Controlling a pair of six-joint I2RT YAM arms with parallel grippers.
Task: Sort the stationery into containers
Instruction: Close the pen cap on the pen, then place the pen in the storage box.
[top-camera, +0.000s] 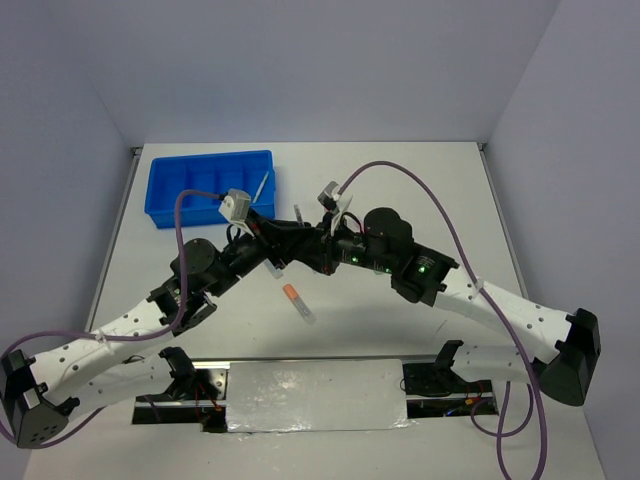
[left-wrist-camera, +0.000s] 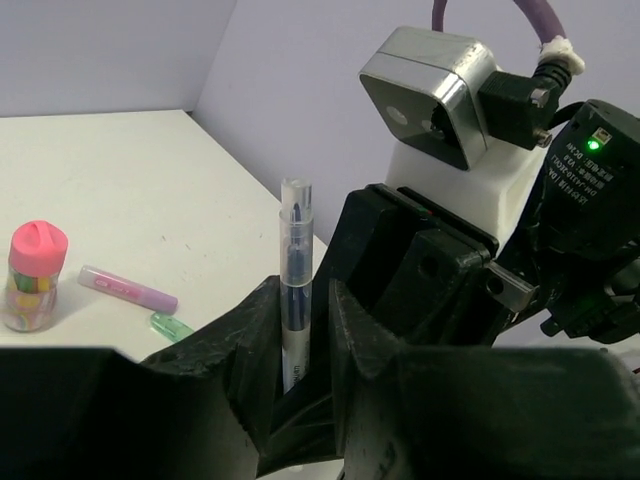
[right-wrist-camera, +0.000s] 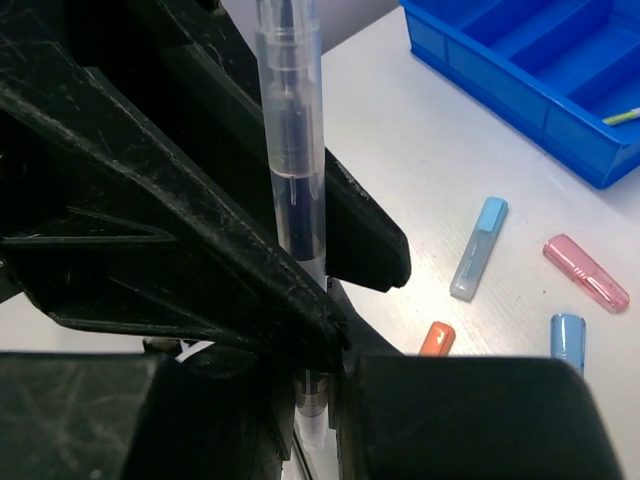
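A clear pen (left-wrist-camera: 295, 250) with dark blue ink stands upright between both grippers, which meet above the table's middle. My right gripper (right-wrist-camera: 315, 400) is shut on the pen's (right-wrist-camera: 295, 160) lower end. My left gripper (left-wrist-camera: 302, 300) stands around the barrel with its jaws slightly parted, a gap showing on one side. The blue container tray (top-camera: 200, 215) lies at the back left with a thin yellow pen (top-camera: 262, 185) in its right compartment. In the top view the left gripper (top-camera: 290, 240) and right gripper (top-camera: 318, 245) nearly touch.
A pink-capped cylinder (left-wrist-camera: 35, 275), purple marker (left-wrist-camera: 128, 289) and green marker (left-wrist-camera: 172, 326) lie on the table. Light blue (right-wrist-camera: 478, 248), pink (right-wrist-camera: 586, 272), orange (right-wrist-camera: 436, 339) and blue (right-wrist-camera: 567, 335) markers lie near the tray (right-wrist-camera: 540, 100). An orange marker (top-camera: 291, 293) lies in front of the arms.
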